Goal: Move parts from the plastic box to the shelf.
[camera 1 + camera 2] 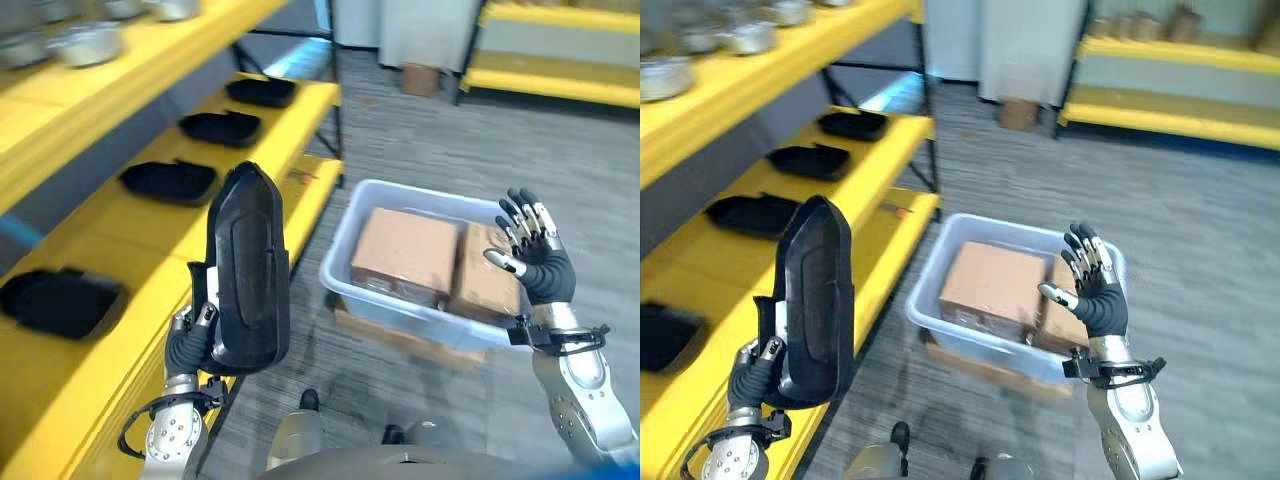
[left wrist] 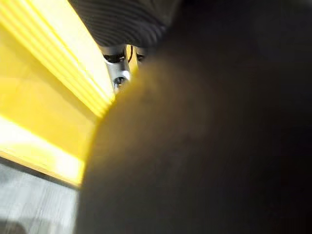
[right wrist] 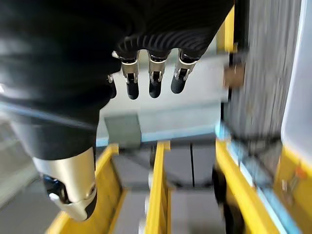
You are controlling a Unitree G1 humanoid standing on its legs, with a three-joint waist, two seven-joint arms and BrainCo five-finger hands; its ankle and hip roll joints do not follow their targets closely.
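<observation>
My left hand (image 1: 190,342) is at the lower left, shut on a long black moulded part (image 1: 248,270) that it holds upright beside the yellow shelf (image 1: 130,285). In the left wrist view the black part (image 2: 204,146) looms dark right against the shelf's edge (image 2: 53,102). The pale plastic box (image 1: 390,312) stands on the floor to the right, with two cardboard boxes (image 1: 405,255) inside. My right hand (image 1: 535,255) is raised over the box's right end, open, with straight fingers (image 3: 153,80) holding nothing.
Several black parts (image 1: 168,182) lie in a row on the yellow shelf's middle level. Metal parts (image 1: 90,42) sit on the level above. Flat cardboard (image 1: 400,342) lies under the plastic box. Another yellow shelf (image 1: 560,55) and a small carton (image 1: 420,78) stand far back.
</observation>
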